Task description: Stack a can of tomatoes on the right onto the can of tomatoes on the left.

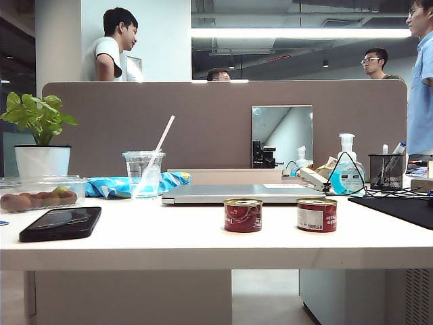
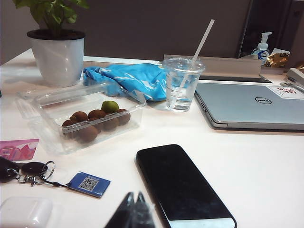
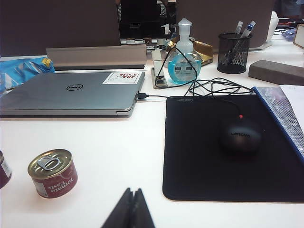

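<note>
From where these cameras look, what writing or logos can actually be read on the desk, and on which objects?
"NICE TRY": white sticker on the closed grey laptop.
"DELL" logo: same laptop lid.
"Lenovo": black computer mouse.
QR code, no words: small blue key tag.
Red tomato can labels: too small; the right wrist view shows the print upside down and unclear.
Clear sanitizer bottle label: blurred.
Pink card: unreadable.

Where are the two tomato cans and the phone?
left tomato can [image 1: 243, 215]: exterior view, red side label.
right tomato can [image 1: 316, 215], exterior view, label front.
phone [image 2: 183, 185]: left wrist view, dark screen.
</note>
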Motion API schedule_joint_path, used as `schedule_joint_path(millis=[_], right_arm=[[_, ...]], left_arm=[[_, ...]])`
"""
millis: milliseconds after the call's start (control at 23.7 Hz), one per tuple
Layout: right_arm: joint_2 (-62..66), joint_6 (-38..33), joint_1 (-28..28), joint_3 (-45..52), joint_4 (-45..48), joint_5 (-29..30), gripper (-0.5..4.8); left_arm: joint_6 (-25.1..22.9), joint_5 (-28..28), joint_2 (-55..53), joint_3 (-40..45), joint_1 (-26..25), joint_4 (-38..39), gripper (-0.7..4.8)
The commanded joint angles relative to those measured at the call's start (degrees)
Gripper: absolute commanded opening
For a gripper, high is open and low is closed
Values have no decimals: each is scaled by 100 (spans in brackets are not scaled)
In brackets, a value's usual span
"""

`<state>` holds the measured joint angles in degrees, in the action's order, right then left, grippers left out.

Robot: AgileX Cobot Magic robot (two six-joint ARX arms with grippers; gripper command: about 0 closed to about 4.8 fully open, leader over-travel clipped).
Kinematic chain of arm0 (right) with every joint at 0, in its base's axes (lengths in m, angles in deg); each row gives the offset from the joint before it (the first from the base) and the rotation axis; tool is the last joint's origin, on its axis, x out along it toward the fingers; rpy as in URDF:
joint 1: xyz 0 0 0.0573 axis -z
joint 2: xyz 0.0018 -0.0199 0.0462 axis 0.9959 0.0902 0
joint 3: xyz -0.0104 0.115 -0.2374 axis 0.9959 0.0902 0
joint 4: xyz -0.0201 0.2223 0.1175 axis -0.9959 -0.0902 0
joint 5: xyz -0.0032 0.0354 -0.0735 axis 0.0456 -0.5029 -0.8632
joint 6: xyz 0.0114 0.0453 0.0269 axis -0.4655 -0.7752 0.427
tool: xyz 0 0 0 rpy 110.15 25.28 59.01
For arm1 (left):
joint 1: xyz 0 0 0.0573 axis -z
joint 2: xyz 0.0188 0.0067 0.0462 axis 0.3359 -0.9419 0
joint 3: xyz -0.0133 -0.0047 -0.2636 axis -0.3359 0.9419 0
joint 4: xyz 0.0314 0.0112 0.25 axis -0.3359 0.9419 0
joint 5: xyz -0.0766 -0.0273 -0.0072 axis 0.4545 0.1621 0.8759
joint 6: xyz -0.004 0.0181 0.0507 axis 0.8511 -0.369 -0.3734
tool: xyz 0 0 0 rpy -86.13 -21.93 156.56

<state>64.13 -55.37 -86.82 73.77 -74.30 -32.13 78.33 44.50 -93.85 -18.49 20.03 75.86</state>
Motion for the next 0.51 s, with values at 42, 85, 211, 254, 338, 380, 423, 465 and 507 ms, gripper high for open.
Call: schedule_joint_path(millis=[42, 85, 211, 254, 338, 380, 423, 465, 507], right_arm=[[-2, -37, -9, -33, 87, 0, -5], [-2, -37, -9, -33, 81, 0, -5], [-2, -33, 0, -33, -125, -22, -5], [-2, -33, 0, -33, -221, -22, -5], [-2, -37, 0, -46, -332, -9, -5], [-2, -39, -4, -79, -328, 31, -5], [-2, -48, -11, -149, -328, 105, -5], [-2, -63, -11, -402, -348, 262, -5], [2, -63, -11, -542, -369, 249, -5]], left_arm=[[-22, 13, -4, -33, 7, -74, -4], [-22, 15, -4, -33, 9, -74, -4], [-22, 15, -4, -35, 7, -74, -5], [-22, 15, -4, -44, 9, -79, -4], [153, 109, -4, -81, 9, -151, -5], [391, 293, -4, -155, 9, -234, -5], [592, 433, -4, -245, 9, -297, -5], [758, 741, -15, -520, 9, -299, -5], [743, 876, -39, -649, 9, -243, -5]])
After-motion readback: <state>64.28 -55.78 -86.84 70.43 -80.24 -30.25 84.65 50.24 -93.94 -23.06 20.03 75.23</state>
